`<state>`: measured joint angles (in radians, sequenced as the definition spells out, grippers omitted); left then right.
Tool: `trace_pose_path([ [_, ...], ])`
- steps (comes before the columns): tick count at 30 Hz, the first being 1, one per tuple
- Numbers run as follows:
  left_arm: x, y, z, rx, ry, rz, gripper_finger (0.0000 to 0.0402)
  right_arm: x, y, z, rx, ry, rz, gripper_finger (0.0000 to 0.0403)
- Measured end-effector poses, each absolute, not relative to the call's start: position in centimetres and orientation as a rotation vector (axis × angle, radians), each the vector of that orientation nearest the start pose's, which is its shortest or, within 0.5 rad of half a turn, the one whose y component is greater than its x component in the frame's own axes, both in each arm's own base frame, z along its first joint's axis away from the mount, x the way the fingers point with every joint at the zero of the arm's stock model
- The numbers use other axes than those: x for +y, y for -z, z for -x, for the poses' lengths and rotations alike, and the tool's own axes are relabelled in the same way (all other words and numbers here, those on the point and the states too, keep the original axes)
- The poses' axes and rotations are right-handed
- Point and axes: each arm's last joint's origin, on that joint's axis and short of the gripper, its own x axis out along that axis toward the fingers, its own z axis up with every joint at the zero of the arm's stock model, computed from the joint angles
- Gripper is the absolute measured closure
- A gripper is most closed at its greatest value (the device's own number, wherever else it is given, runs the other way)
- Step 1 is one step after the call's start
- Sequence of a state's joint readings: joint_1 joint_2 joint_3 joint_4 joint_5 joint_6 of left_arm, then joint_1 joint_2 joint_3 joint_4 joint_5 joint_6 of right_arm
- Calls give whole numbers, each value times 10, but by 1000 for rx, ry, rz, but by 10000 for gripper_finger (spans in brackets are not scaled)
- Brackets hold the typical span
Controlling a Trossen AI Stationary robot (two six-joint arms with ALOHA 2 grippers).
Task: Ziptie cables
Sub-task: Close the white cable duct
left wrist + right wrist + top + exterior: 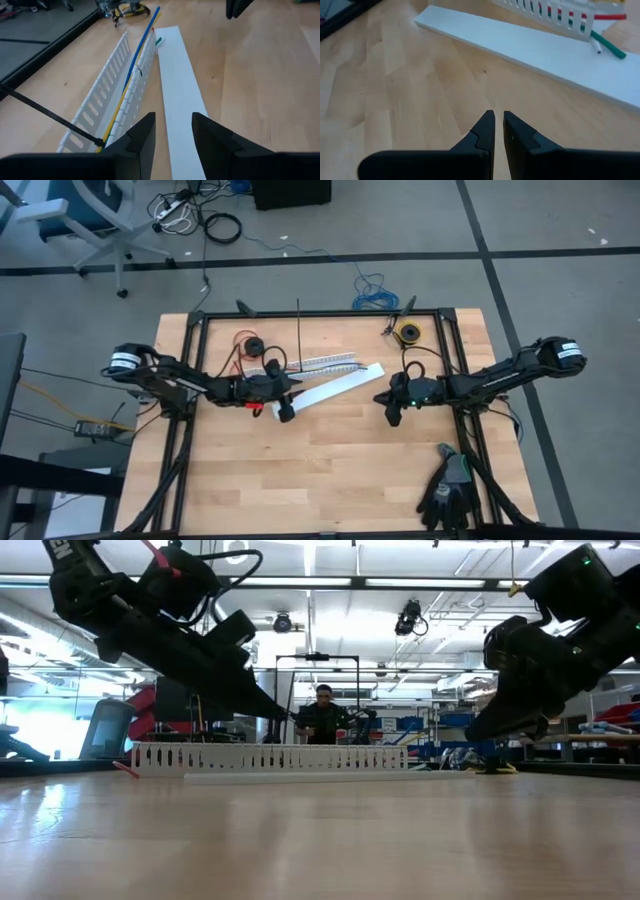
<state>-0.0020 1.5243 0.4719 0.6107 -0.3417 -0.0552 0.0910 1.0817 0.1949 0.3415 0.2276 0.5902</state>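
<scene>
The left gripper [172,132] is held parted and empty above the near end of the slotted white channel [107,100], beside the flat white cover strip [180,85]. The cables [135,65] are laid inside the channel, towards the table's [330,470] far edge. The ziptie [45,112] is seen crossing the channel's end. The right gripper [499,130] is held nearly closed and empty above bare wood at the table's right side.

In the left wrist view the thin black plastic ziptie [45,114] is cut off by the frame edge at nine o'clock, and its other end passes over the slotted white plastic channel [107,95] and vanishes behind the left gripper. The thin blue and yellow cables [135,65] lying in that channel pass out of sight behind the left gripper [172,132] at seven o'clock. In the right wrist view the flat white plastic cover strip [540,50] runs off the frame at three o'clock.
</scene>
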Motion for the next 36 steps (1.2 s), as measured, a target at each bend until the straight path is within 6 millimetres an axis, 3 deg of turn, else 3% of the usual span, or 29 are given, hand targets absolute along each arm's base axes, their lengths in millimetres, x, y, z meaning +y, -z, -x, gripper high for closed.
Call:
trace_pose_path([
  [17, 8, -133, -269, 500, -352, 120, 264, 9, -138, -181, 459, 250, -324, 376],
  [23, 7, -140, -274, 407, -309, 183, 259, 9, -138, -181, 464, 242, -287, 376],
  [31, 6, -140, -282, 404, -272, 217, 205, 9, -138, -181, 469, 232, -244, 376],
  [36, 7, -141, -302, 365, -286, 214, 162, 8, -138, -181, 472, 240, -245, 376],
])
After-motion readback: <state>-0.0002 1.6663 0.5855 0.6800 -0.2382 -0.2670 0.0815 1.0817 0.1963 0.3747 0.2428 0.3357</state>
